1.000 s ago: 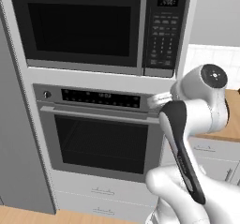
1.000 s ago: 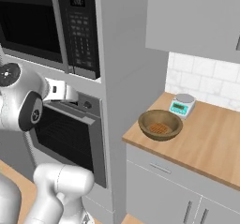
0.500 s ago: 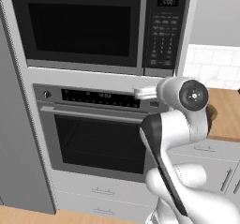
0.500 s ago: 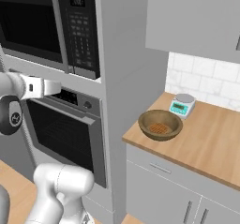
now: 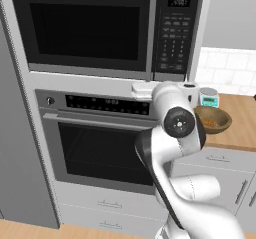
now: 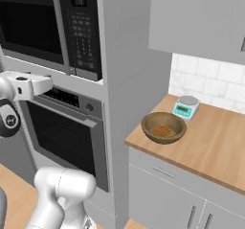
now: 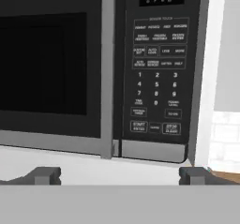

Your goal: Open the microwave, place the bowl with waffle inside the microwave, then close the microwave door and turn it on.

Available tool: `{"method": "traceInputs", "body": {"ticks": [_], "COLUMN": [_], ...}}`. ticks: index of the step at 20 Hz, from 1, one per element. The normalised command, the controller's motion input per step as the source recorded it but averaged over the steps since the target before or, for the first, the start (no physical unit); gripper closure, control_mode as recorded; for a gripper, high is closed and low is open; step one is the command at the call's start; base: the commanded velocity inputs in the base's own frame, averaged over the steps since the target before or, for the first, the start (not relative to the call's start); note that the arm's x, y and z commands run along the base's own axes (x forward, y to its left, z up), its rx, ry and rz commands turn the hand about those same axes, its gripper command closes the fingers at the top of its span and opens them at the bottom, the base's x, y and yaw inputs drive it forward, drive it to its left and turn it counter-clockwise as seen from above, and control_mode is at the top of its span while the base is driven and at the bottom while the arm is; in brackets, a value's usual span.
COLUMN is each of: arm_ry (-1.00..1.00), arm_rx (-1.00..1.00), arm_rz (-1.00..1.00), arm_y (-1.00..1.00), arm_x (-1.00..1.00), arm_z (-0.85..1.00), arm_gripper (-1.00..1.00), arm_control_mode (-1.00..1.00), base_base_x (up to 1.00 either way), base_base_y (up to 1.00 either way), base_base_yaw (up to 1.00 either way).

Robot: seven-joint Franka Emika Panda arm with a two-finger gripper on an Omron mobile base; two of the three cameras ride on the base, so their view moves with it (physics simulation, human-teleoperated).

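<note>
The microwave (image 5: 100,28) is built in above the oven, and the microwave door (image 7: 47,63) is shut with its slim vertical handle (image 7: 108,68) left of the keypad (image 7: 157,78). My gripper (image 7: 119,175) hangs just below the microwave's lower edge, facing the handle and keypad. It is open with nothing between its fingertips (image 7: 44,175). The hand shows as a white block (image 5: 141,89) in front of the oven's top panel and again at the left (image 6: 40,85). The bowl with waffle (image 6: 163,127) sits on the wooden counter to the right, apart from the gripper.
A steel oven (image 5: 100,148) with a horizontal bar handle sits below the microwave. A teal and white scale (image 6: 185,107) stands behind the bowl near the tiled wall. The wooden counter (image 6: 215,146) stretches to the right, and a grey cabinet side (image 5: 15,158) rises at the left.
The arm has swung left across the oven front, and the hand has risen slightly toward the microwave's lower edge. The gripper stayed open.
</note>
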Motion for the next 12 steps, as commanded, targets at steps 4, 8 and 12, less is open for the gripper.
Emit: {"method": "traceInputs", "body": {"ticks": [4, 8, 12], "arm_ry": [-0.14, -0.09, -0.05], "arm_rx": [0.0, 0.01, 0.0], "arm_rz": [0.0, 0.0, 0.0], "arm_y": [0.0, 0.0, 0.0], "arm_x": [0.35, 0.43, 0.46], "arm_z": [0.11, 0.1, 0.09], "arm_gripper": [-1.0, -1.0, -1.0], "arm_control_mode": [-1.0, -1.0, -1.0], "base_base_x": [0.0, 0.0, 0.0], "base_base_y": [0.0, 0.0, 0.0], "base_base_yaw": [0.0, 0.0, 0.0]}}
